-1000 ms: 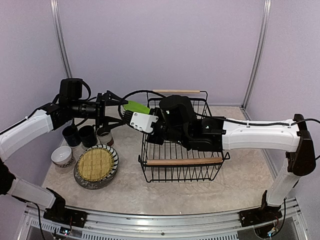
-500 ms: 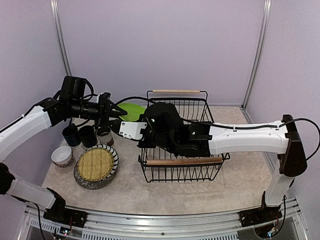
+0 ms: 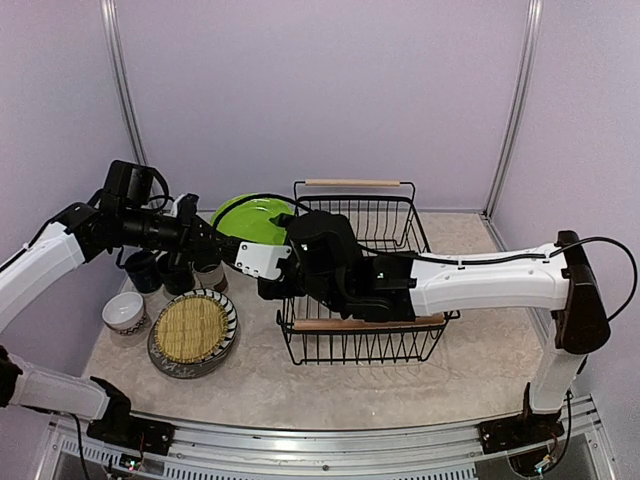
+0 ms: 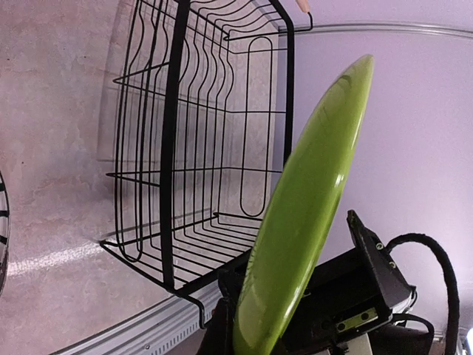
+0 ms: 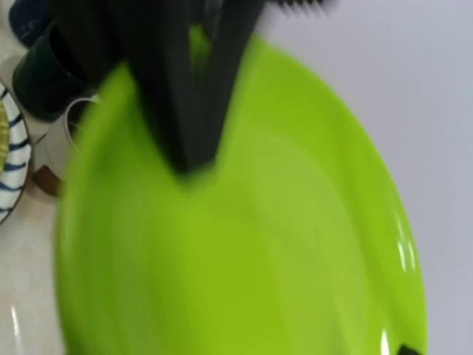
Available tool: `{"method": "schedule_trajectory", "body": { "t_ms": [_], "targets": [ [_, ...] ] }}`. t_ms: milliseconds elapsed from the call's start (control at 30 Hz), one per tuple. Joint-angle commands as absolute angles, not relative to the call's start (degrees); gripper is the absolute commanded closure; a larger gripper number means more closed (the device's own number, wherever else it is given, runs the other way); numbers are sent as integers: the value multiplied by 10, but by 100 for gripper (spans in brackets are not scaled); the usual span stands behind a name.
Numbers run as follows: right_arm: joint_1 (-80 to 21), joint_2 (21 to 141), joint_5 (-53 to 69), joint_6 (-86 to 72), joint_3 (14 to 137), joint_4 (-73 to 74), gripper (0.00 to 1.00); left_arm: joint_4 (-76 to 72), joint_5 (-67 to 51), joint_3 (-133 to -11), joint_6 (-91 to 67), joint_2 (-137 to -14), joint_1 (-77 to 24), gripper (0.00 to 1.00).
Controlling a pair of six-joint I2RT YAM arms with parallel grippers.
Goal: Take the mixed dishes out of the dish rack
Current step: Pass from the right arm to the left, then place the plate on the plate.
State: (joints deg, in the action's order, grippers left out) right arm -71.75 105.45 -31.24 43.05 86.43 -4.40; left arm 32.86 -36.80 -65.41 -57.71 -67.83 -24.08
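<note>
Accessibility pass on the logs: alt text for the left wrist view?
A lime-green plate, seen edge-on and tilted, fills the foreground. Behind it sits the black wire dish rack, no dishes visible inside, on a pale mottled table.

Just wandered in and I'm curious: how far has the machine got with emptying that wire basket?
Nearly finished. Done: mugs, a white bowl and the striped plate sit on the table beside the dish rack, which looks empty in the left wrist view. In hand: the lime-green plate, upright in the air, seemingly pinched by the left gripper. Left: setting that plate down.
</note>
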Motion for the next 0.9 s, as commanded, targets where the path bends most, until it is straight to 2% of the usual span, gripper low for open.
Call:
{"method": "schedule_trajectory", "body": {
  "t_ms": [0,233,500,867],
  "targets": [
    [-709,1009,-307,383,819,-83,3,350,-363,-608,-556,-627,-188,100],
    [-662,937,-276,273,749,-119,0,395,-329,-497,-551,-528,-96,100],
    [-609,873,-225,175,689,-151,0,354,-250,-360,-607,-423,-87,100],
    [-579,807,-193,127,627,-175,0,335,-238,-331,-584,-490,-60,100]
  ]
}}
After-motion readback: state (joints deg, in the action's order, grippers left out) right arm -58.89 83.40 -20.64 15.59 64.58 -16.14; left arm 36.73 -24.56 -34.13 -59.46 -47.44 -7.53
